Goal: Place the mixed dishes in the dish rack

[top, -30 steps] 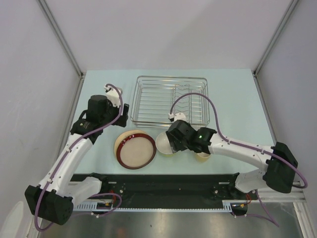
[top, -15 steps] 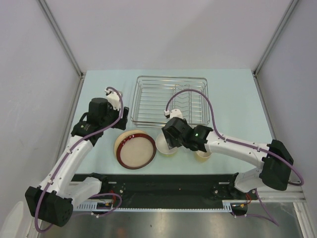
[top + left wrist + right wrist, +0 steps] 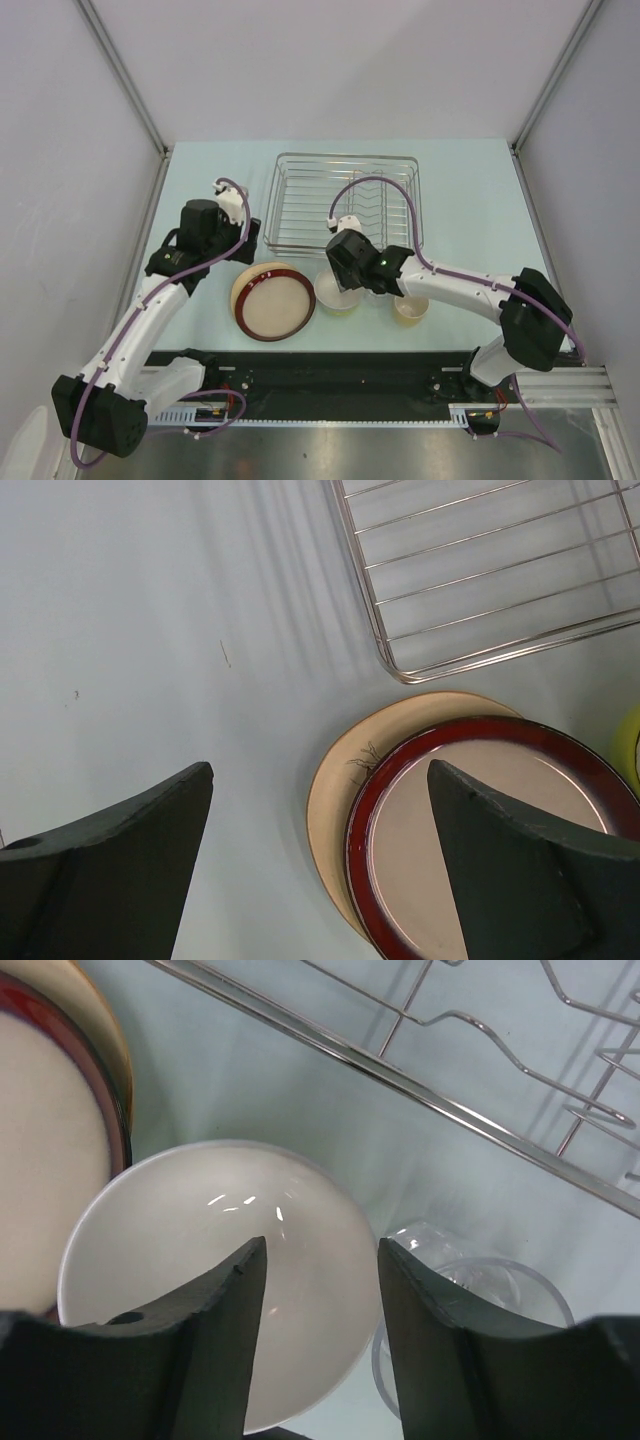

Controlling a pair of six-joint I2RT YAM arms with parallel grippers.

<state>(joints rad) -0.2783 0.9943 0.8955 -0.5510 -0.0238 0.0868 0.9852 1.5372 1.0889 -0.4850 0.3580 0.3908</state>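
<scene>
As it bends leftward, right arm: right gripper (image 3: 322,1255) spread above white bowl (image 3: 170,1250)
Left arm: stretched forward, left gripper (image 3: 320,780) spread wide above table (image 3: 150,630) beside red-rimmed plate (image 3: 480,820)

i read the dish rack (image 3: 310,205) as bare, shiny metal wire. the white bowl (image 3: 190,1250) looks like smooth glazed ceramic with small glints, and the clear glass (image 3: 480,1280) is glossy and transparent. the dark-red-rimmed plate (image 3: 480,830) has a glossy rim, and the table (image 3: 150,630) looks smooth and matt.
</scene>
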